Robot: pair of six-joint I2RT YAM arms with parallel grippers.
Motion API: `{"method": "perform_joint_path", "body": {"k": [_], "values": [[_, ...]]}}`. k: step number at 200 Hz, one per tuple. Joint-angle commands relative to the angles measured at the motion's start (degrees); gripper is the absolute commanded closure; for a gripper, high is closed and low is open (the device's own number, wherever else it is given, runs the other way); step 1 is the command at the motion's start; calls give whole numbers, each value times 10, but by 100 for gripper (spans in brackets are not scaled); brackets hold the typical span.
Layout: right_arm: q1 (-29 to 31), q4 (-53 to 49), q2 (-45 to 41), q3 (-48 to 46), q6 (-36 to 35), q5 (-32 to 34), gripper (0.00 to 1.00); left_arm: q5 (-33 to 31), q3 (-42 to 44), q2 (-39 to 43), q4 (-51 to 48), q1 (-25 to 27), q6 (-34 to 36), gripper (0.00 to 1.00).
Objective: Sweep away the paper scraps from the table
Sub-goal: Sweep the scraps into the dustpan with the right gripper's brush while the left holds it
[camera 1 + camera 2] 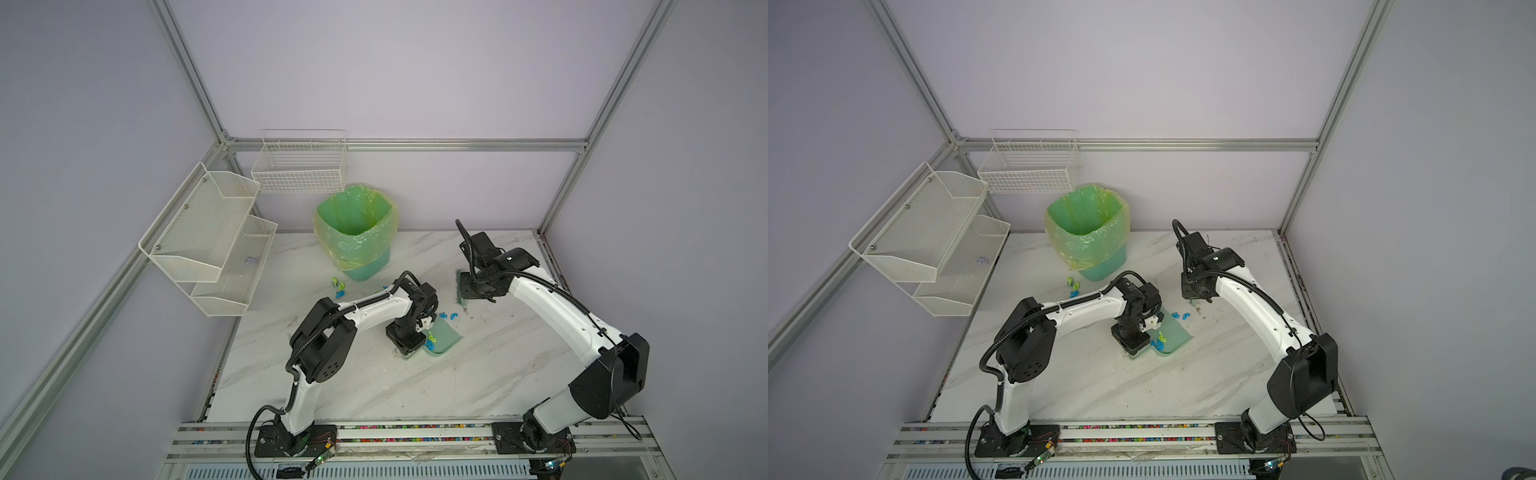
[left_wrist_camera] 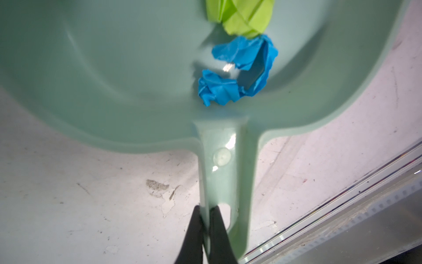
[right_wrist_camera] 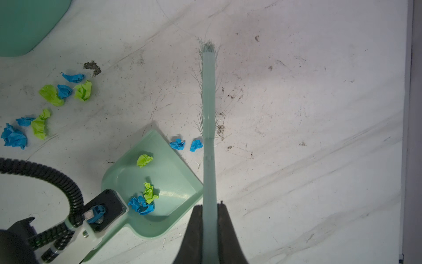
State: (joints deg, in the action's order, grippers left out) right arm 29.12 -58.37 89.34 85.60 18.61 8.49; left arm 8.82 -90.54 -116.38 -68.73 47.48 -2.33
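the white-and-black left arm [image 1: 374, 305] is arching low, its left gripper [image 2: 206, 211] clamping a mint-green plastic dustpan handle [image 2: 226, 173]; the right gripper [image 3: 210, 208] is clamping a mint-green plastic brush [image 3: 209, 102].

— What stands at the back?
— A green bin [image 1: 370, 266], upright, with a translucent yellow-green bag [image 1: 353, 232] folded over its rim.
— And on the walls?
— A white wire basket [image 1: 299, 166] just behind the bin. Left of it are tiered mesh shelves [image 1: 208, 241], with a small pale wad [image 1: 250, 260] in one lower tray.
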Motion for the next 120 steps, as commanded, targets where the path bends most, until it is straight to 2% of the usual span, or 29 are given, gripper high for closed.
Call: {"method": "perform_joint_path", "body": {"k": [1, 57, 80, 120], "values": [[-2, 25, -6, -15, -10, -30, 100, 3, -24, 11, -10, -8, 4, 100], [13, 47, -43, -63, 8, -131, 100, 5, -25, 7, -11, -15, 2, 100], [34, 57, -50, -79, 8, -212, 100, 2, -30, 1, -11, -18, 2, 100], [49, 45, -87, -40, 41, -192, 100, -2, -29, -1, -12, -18, 0, 100]]}}
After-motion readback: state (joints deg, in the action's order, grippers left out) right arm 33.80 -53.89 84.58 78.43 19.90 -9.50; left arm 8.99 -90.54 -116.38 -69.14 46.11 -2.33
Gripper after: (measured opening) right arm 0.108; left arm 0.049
